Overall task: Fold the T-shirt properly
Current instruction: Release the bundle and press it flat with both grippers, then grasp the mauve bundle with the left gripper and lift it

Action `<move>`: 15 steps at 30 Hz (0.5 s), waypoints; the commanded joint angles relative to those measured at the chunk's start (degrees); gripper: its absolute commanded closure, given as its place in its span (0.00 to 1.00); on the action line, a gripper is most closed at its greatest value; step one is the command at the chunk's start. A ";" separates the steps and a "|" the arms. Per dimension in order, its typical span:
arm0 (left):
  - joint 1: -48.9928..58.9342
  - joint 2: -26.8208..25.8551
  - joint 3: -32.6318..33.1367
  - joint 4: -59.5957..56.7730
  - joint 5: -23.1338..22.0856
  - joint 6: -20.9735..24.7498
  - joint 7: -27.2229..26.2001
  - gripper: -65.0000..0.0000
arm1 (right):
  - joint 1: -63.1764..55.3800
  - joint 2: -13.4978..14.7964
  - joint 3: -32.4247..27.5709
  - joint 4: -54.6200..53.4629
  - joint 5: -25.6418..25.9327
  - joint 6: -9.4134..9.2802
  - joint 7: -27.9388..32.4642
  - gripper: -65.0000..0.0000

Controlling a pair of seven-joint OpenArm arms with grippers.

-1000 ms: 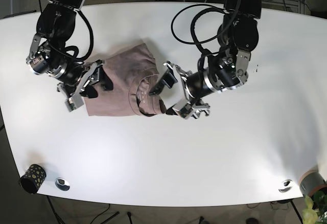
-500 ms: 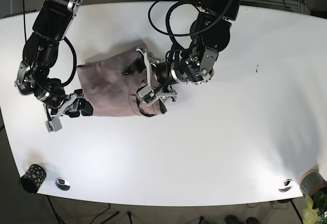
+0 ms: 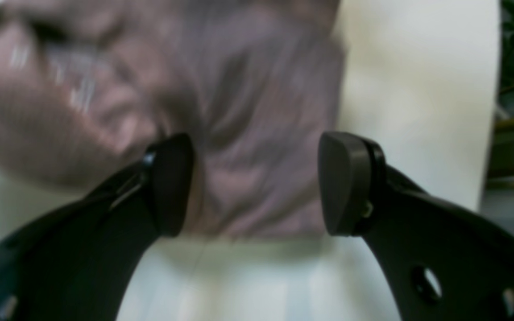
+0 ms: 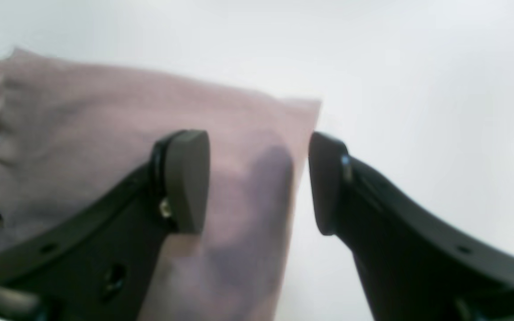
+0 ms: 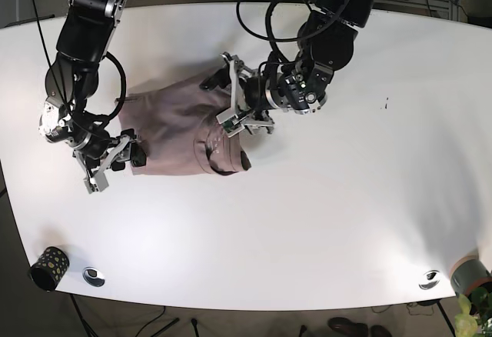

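The mauve cotton T-shirt point(image 5: 181, 133) lies folded but rumpled, needing tidying, with left gripper point(image 3: 257, 183) and right gripper point(image 4: 257, 183) both spread empty.

Mauve T-shirt point(image 5: 173, 133); white table point(image 5: 323, 221); black, speckled cup point(image 5: 48, 267).

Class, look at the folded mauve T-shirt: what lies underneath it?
The folded mauve T-shirt lies on the white table, which shows bare all around it. The tabletop directly beneath is covered by cloth, so anything there cannot be seen. Both open hands, left and right, hover at its edges.
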 commanded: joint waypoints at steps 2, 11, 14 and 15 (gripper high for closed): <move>-2.70 -2.30 -0.34 -1.48 -1.36 -0.55 -1.22 0.37 | 0.49 1.01 0.30 0.82 0.80 0.36 1.67 0.50; -3.75 -6.61 -4.91 -1.92 -0.92 -0.29 -1.13 0.37 | -4.53 -1.81 0.22 2.66 1.06 0.36 2.64 0.50; -5.33 -7.58 -5.97 -1.92 -0.92 -0.46 -1.04 0.37 | -7.07 -3.65 0.22 6.53 1.15 0.36 2.37 0.50; -5.77 -8.02 -6.32 -1.92 -0.92 -0.55 -1.04 0.37 | -7.87 -4.27 0.22 8.11 1.15 0.36 2.20 0.50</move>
